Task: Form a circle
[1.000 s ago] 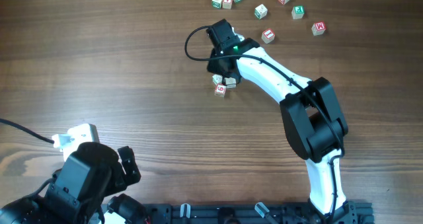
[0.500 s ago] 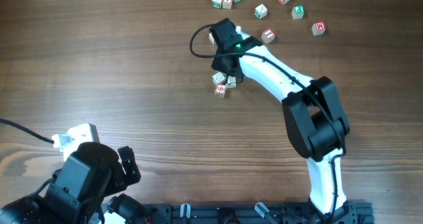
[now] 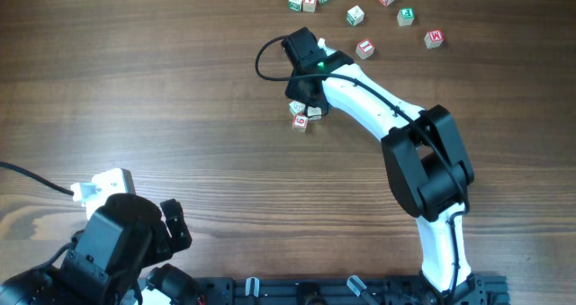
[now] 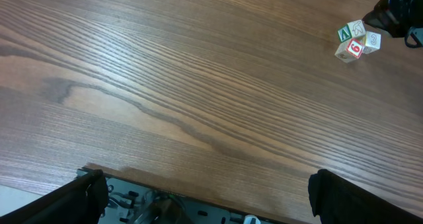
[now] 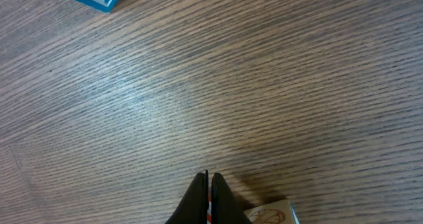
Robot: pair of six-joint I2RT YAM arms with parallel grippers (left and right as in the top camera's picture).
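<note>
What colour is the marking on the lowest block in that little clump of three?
Red, on a whitish block. The left wrist view shows it best.

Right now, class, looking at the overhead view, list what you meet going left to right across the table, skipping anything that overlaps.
left arm → black cable loop → clump of three cubes → green-lettered cube → red-lettered cube

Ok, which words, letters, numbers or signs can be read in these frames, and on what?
"6", red, on the front cube.
"A", green, probably, on the left cube beside it.
Mark on the third cube of that group: too faint to read.
Letters on the scattered cubes at the far edge: too small.
</note>
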